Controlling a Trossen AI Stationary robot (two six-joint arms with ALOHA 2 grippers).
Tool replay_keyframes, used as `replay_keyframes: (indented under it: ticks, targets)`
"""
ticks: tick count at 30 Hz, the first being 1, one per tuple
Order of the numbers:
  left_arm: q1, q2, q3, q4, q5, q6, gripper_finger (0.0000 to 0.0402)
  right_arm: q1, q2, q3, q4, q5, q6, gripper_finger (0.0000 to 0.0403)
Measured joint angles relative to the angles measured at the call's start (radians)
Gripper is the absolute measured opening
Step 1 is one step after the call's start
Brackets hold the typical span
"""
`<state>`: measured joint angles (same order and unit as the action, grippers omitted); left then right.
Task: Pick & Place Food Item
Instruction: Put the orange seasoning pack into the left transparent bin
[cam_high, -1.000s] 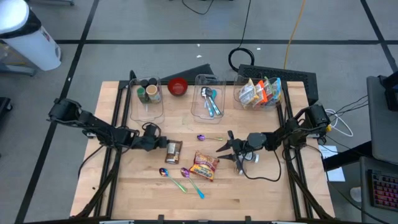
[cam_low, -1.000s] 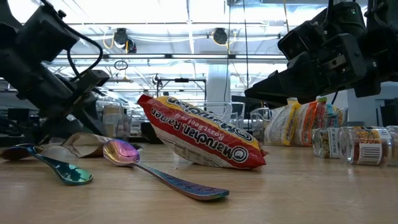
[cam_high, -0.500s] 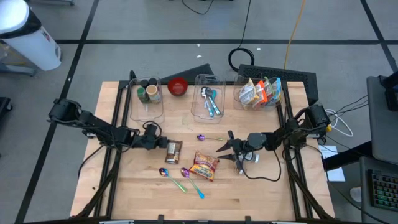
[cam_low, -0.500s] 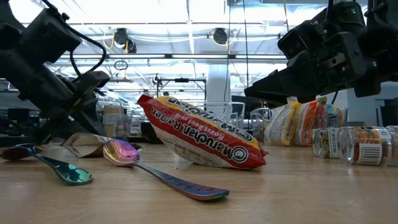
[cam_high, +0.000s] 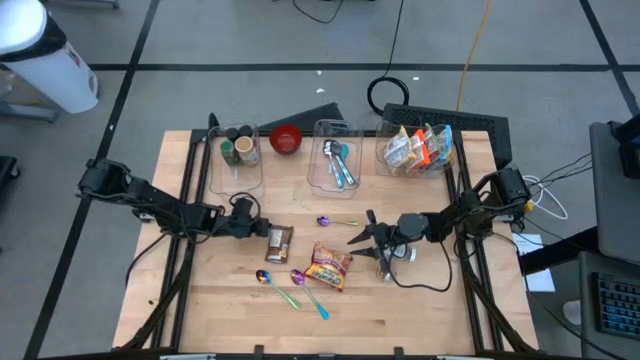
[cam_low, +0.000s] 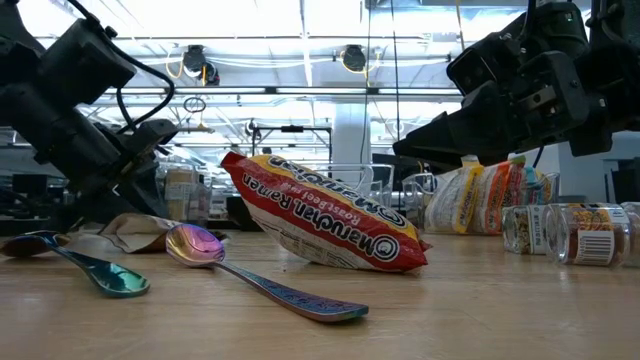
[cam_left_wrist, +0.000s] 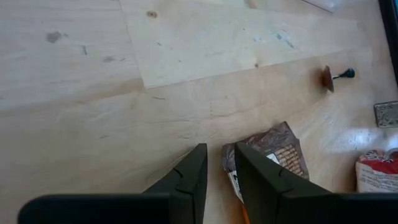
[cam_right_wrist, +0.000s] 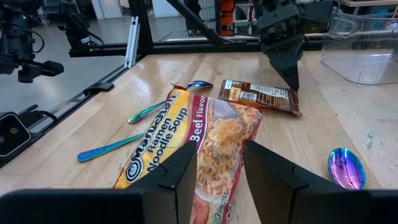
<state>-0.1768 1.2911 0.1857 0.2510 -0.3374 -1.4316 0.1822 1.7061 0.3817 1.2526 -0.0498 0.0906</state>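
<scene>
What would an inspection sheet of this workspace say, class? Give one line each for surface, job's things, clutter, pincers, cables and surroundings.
Surface: wooden table, marked but sound.
Job's things: ramen packet flat at centre; brown snack packet beside it; snack bin at the back.
Clutter: three loose spoons; red bowl; spoon bin; jar bin.
Pincers: left pincer low at the brown snack packet's edge, narrow gap, holding nothing; right pincer open, aimed at the ramen packet.
Cables: black cable across the table; coil on the floor.
Surroundings: white bin, keyboard.
</scene>
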Motion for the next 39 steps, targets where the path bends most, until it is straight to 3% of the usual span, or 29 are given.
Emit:
replay_keyframes:
  ticks: [15,28,39]
  targets:
    - [0.0,0.0,-0.001,0.034,0.003,0.033,0.0093,0.0,0.0,0.0,0.0,0.0,-0.001,0.0125]
    - [0.0,-0.001,-0.001,0.074,0.016,0.026,0.0215,0.0,0.0,0.0,0.0,0.0,-0.001,0.0125]
    - [0.001,0.002,0.033,0.063,0.047,0.068,0.0199,0.0,0.0,0.0,0.0,0.0,-0.001,0.0125]
